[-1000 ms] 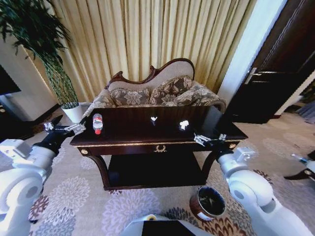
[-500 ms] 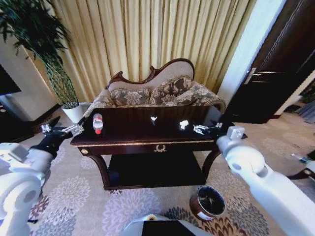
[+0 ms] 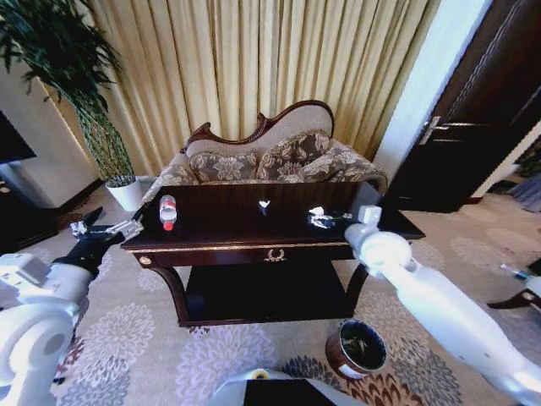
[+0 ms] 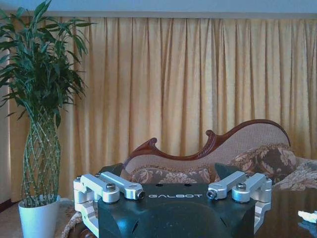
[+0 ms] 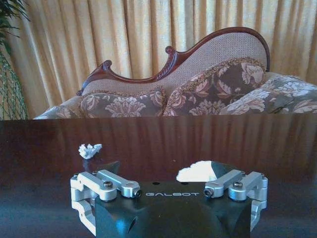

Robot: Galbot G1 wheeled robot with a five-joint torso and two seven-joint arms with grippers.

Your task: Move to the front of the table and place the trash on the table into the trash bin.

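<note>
trash on the table (image 3: 254, 241) was spread out: a bottle (image 3: 167, 211) near the left end, a small scrap (image 3: 265, 204) mid-top, and a bigger scrap (image 3: 317, 211) right where my right gripper (image 3: 324, 222) sat with its fingers apart. i judged it best to lower squarely over that scrap, pinch low, then swing to the bin (image 3: 356, 348) on the floor. my left gripper (image 3: 106, 228) hung off the table's left end, fingers spread.

The dark glossy table (image 3: 245, 239) with gold edge trim carries a small bottle (image 3: 168, 211) with a red cap lying on its side near its left end, one white crumpled scrap (image 3: 265, 204) toward the back centre, and another white scrap (image 3: 316, 211) toward the right.
</note>
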